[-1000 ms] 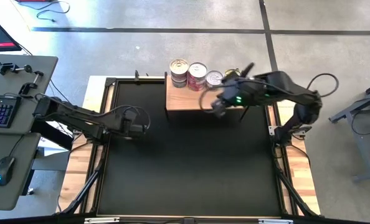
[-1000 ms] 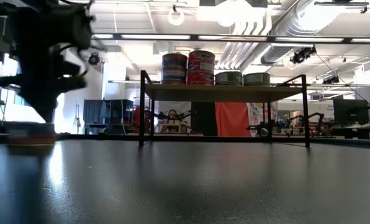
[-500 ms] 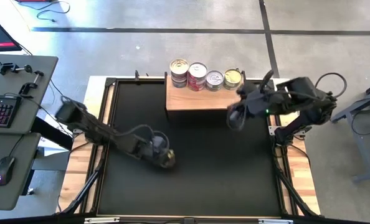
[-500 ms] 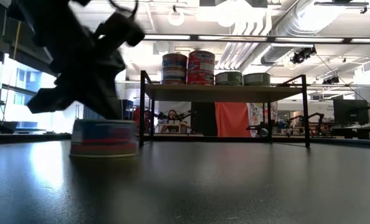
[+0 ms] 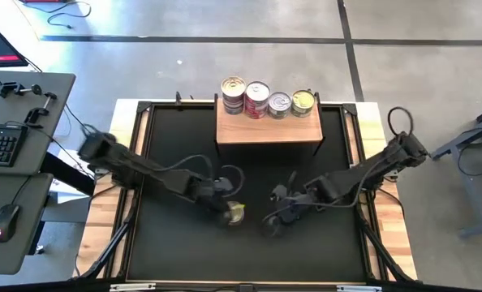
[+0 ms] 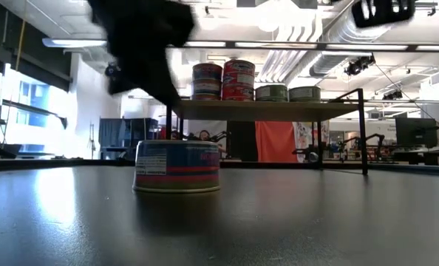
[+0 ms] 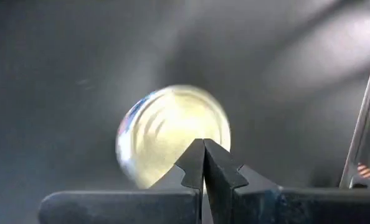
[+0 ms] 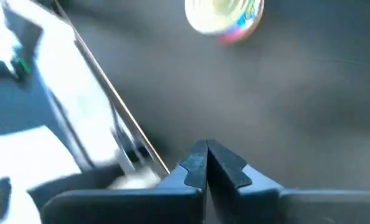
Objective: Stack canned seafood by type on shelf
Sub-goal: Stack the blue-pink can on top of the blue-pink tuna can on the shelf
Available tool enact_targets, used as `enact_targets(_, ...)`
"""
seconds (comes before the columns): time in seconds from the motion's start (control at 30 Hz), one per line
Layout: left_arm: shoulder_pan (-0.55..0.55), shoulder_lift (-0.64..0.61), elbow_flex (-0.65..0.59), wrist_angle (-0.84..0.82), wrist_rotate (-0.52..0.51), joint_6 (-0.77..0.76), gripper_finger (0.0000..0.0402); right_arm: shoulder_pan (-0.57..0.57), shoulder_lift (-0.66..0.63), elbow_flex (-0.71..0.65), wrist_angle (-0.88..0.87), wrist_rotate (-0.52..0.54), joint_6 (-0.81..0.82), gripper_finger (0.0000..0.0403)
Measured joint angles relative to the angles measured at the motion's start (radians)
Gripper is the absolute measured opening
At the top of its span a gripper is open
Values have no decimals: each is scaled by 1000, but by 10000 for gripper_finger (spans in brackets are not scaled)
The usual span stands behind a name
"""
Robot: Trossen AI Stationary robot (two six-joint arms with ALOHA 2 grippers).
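Overhead, the black-matted worktop (image 5: 249, 243) fills the wooden frame, and the light-brown shelf (image 5: 268, 130) sits at its far edge, midway between the two arm bases. Along the shelf's back edge stand four lots of tins (image 5: 268, 99); the low view alone shows that the two on the left are stacks two high, one with a white-blue label and one red, while the two on the right are single low tins (image 6: 287, 93).

Both dark arms reach toward the middle of the mat. The left tool (image 5: 226, 204) hangs right over a lone gold-lidded can (image 5: 236, 213) that sits on the mat, well apart from the shelf. The left wrist view shows what the others do not: its fingers (image 7: 191, 168) are pressed together with nothing between them, the tips in front of the can's lid (image 7: 172, 134). The low view adds the can's side label, white, blue and red (image 6: 177, 166), and that it stands flat.

The right tool (image 5: 275, 223) is just beside that can, on its right, above bare mat. Its own camera shows the fingers (image 8: 196, 163) pressed together and empty, with the can (image 8: 225, 14) farther off.
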Motion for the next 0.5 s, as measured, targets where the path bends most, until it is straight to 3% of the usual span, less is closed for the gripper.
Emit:
enact_targets(0.13,-79,-157,-133,-70,-107,-59,0,-1,-1,-179,331,87,160,0)
enact_targets(0.3,-190,-275,-376,262,-189,-301,0,-36,12,-352,653,138,277,8)
enact_targets(0.4,-208,-242,-447,333,-207,-404,0,-85,38,-416,757,136,297,43)
enact_targets(0.5,-213,-197,-443,403,-207,-442,0,-142,85,-449,836,75,297,106)
